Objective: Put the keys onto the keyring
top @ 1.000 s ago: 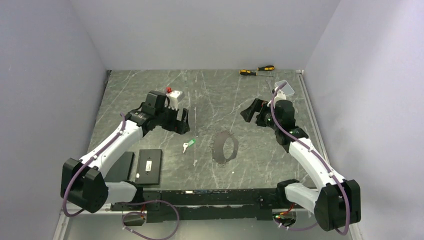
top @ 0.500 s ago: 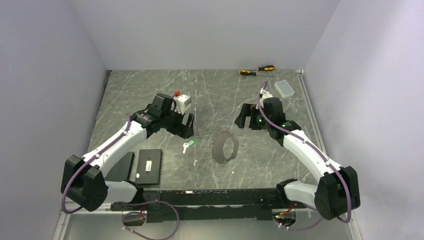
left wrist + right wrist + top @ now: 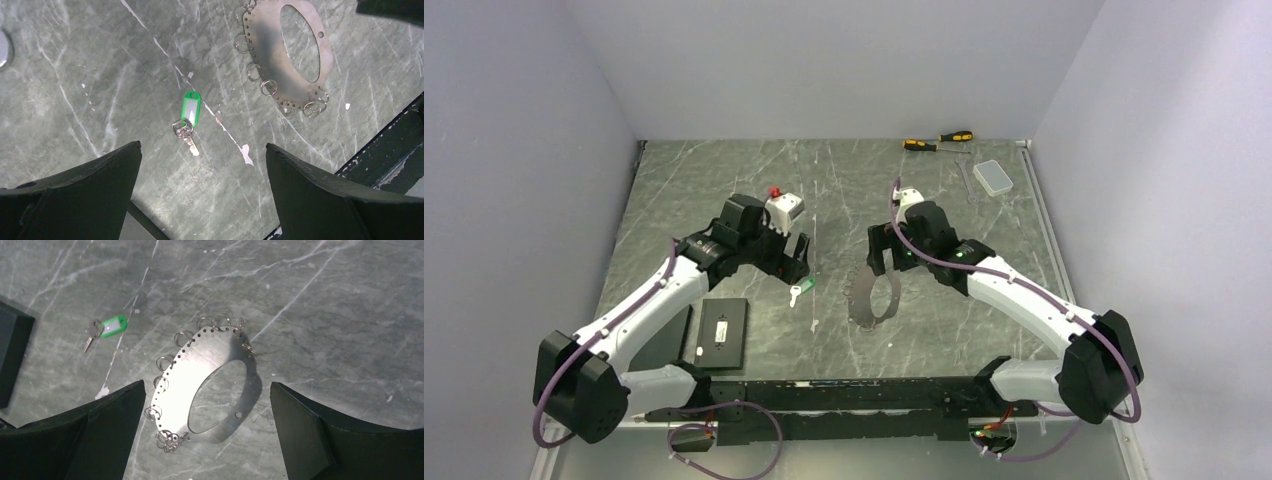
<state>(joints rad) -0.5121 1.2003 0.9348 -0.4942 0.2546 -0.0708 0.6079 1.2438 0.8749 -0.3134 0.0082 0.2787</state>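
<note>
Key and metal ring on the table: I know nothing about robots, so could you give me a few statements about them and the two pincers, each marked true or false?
1. The key lies flat on the table, apart from the keyring. True.
2. The left pincer is clamped on the key. False: it hangs open above the key and holds nothing.
3. Small wire loops line one edge of the keyring. True.
4. The right pincer has lifted the keyring. False: it is open above the keyring, which lies on the table.
5. The screwdrivers lie beside the key. False: they are at the table's far edge.
</note>
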